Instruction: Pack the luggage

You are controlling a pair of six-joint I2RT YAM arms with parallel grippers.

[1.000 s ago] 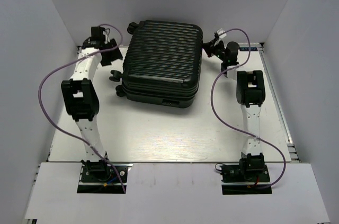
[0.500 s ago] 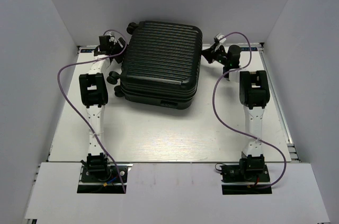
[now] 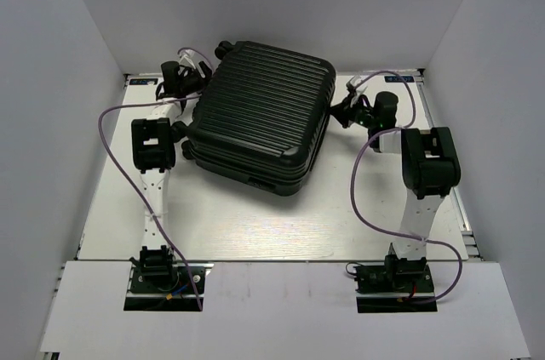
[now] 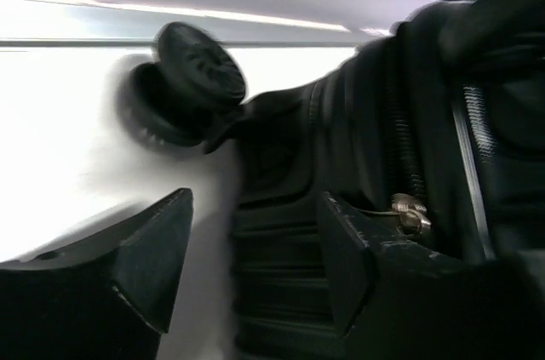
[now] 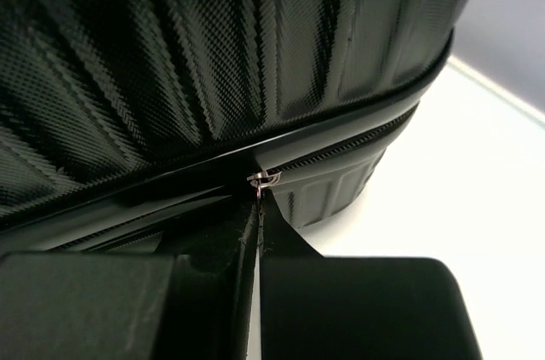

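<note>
The luggage (image 3: 260,113), a black ribbed hard-shell suitcase, lies closed and skewed on the white table (image 3: 255,215). My right gripper (image 3: 345,111) is at its right side. In the right wrist view that gripper (image 5: 258,207) is shut on the small metal zipper pull (image 5: 264,180) at the seam. My left gripper (image 3: 189,79) is at the far-left corner. Seen from the left wrist, it (image 4: 255,258) stands open around the shell's corner, under a black wheel (image 4: 183,83). A second metal zipper slider (image 4: 411,213) shows beside its right finger (image 4: 358,258).
White walls close the table in at the back and on both sides. Purple cables (image 3: 111,147) loop off both arms. Two more wheels (image 3: 180,128) stick out on the suitcase's left side, beside the left arm.
The suitcase has turned clockwise and slid a little. My right gripper came nearer with the zipper pull. My left gripper moved right, onto the far-left corner.
</note>
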